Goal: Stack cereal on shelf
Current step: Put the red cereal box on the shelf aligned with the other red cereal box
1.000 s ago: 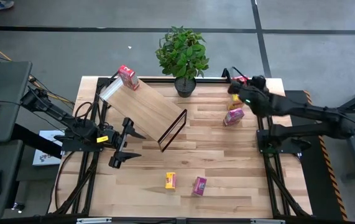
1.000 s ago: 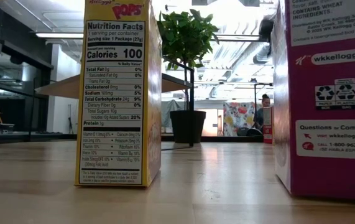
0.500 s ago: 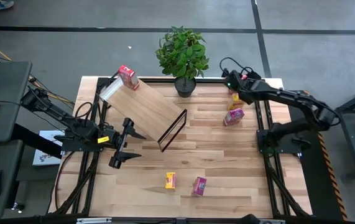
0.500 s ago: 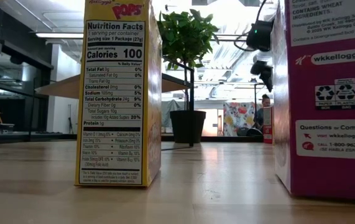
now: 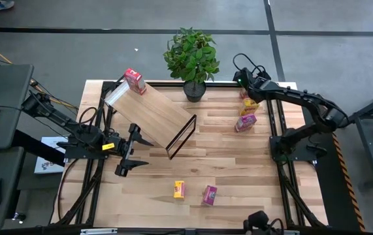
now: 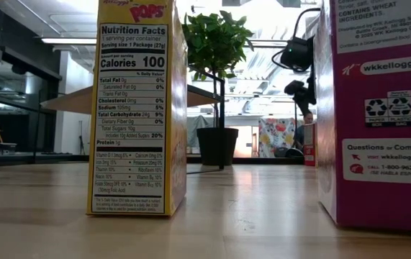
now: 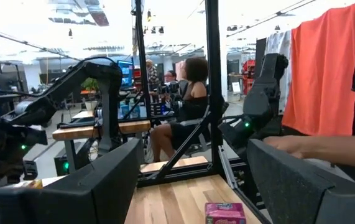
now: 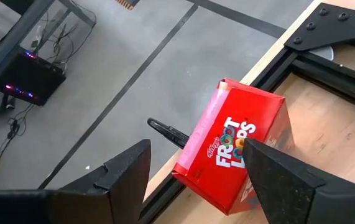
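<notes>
The shelf (image 5: 152, 112), a slanted light-wood board on a black wire frame, stands at the far left with a red cereal box (image 5: 134, 81) on its upper end. Another red box (image 8: 234, 154) sits at the table's far right edge. My right gripper (image 8: 199, 144) hovers open above it, fingers slanting down on either side and clear of it. A yellow box (image 5: 250, 104) and a pink box (image 5: 245, 122) lie just nearer. Another yellow box (image 5: 179, 189) and pink box (image 5: 210, 194) stand near the front edge. My left gripper (image 5: 125, 160) waits open at the left.
A potted plant (image 5: 191, 59) stands at the far middle, between the shelf and my right gripper (image 5: 241, 83). Black rails (image 5: 274, 130) run along the table's edges. Bare wood lies in the table's middle. A seated person (image 7: 186, 118) and a hand (image 7: 326, 146) show beyond the table.
My right gripper has swung from over the yellow and pink boxes toward the table's far edge, sinking and rolling about its own line. It now hangs over the red box at the far right edge. The boxes have stayed put.
</notes>
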Controlling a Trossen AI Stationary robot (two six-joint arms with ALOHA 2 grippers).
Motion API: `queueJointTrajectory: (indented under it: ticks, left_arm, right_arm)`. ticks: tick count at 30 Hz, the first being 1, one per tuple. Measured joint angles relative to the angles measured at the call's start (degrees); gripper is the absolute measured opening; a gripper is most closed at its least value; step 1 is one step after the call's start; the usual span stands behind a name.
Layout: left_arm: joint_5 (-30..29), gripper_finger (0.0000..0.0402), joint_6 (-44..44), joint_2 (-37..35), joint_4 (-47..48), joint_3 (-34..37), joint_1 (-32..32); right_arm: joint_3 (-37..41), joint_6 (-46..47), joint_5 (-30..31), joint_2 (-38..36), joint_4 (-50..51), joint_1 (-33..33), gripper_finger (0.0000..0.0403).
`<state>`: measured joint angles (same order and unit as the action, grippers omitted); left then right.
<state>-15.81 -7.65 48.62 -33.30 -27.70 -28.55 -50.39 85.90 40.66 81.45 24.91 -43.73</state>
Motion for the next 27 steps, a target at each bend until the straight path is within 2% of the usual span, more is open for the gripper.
queueJointTrajectory:
  ticks: [17, 27]
  left_arm:
    - [-0.1, 0.0285, -1.5, 0.0, -1.0, 0.0, 0.0]
    - [-0.1, 0.0285, -0.1, 0.0, -1.0, 0.0, 0.0]
  right_arm:
    - [0.2, -4.9, -0.7, -2.7, -1.4, -0.9, 0.0252]
    - [0.2, -6.5, -3.9, -3.6, -0.8, -0.9, 0.0252]
